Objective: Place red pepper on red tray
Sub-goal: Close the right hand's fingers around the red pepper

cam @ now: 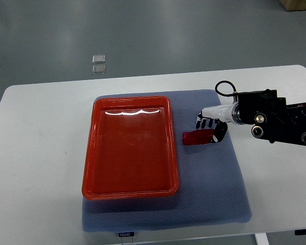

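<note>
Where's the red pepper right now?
The red pepper lies on the blue mat, just right of the red tray, at the right hand.

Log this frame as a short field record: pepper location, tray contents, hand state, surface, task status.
pepper: red pepper lies on the blue mat, right of the tray, apart from it
tray: red tray, nothing in it
right hand: right hand at the pepper's right end, fingers over it; whether the grasp is closed cannot be told
left hand: not in view
surface: mat on a white table
status: pepper not yet on the tray
</note>
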You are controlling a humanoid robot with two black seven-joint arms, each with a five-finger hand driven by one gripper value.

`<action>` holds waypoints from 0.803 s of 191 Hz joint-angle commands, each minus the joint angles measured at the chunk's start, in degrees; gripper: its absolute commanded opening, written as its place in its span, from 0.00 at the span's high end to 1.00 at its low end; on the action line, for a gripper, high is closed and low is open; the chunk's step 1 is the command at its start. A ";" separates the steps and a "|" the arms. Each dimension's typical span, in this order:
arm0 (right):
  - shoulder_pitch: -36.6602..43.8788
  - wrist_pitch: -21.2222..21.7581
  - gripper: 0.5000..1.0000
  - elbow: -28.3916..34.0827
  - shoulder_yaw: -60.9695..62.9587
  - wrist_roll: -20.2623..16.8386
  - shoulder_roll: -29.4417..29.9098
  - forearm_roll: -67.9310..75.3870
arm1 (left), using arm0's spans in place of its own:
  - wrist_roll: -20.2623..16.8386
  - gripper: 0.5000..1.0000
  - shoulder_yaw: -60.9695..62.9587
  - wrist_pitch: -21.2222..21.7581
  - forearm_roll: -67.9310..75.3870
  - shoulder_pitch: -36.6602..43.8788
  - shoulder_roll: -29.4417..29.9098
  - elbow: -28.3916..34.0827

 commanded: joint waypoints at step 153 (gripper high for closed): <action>2.51 2.63 1.00 0.19 0.02 2.12 -0.52 0.00 | 0.00 0.00 0.00 0.00 0.06 0.00 0.00 0.00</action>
